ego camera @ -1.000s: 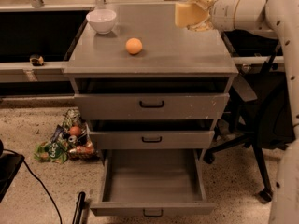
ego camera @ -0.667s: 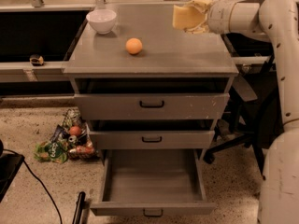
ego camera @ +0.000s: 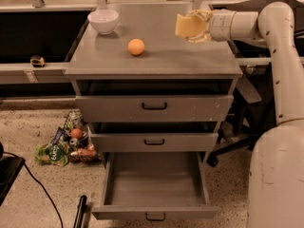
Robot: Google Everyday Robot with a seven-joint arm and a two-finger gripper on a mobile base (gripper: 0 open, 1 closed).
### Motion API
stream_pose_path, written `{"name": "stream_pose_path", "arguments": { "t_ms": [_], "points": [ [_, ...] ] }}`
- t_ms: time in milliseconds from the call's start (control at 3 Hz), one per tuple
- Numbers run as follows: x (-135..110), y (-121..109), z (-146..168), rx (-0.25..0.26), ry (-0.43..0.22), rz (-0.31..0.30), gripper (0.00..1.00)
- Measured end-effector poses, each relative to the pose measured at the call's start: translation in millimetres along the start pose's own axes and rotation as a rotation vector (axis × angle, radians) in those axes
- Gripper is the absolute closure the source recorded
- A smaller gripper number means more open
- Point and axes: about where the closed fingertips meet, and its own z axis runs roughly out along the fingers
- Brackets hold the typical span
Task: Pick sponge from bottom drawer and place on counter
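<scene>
My gripper (ego camera: 190, 26) is opening around the pale yellow sponge (ego camera: 184, 25) above the right part of the grey counter (ego camera: 190, 56), not touching the surface. The white arm reaches in from the right. The bottom drawer (ego camera: 154, 186) is pulled fully open and its inside is empty. The round orange ball (ego camera: 136, 47) lies on the counter to the left of the gripper.
A white bowl (ego camera: 103, 21) stands at the counter's back left. The top drawer (ego camera: 154, 107) and the middle drawer (ego camera: 154, 141) stand slightly out. A pile of snack bags and cans (ego camera: 66, 144) lies on the floor at left. A black chair base (ego camera: 228, 146) stands at right.
The gripper with the sponge has moved a little to the left over the counter. The ball, bowl and drawers have not moved.
</scene>
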Motion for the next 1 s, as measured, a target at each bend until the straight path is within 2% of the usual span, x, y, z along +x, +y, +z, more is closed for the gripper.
{"name": "stream_pose_path", "arguments": {
  "t_ms": [333,667,1000],
  "points": [
    [6.1,11.2,6.2,-0.022,-0.011,0.045,0.11],
    [9.9,16.2,8.9,-0.031,-0.017,0.065,0.0],
    [14.3,15.7,4.1,-0.029,-0.01,0.071,0.0]
  ]
}}
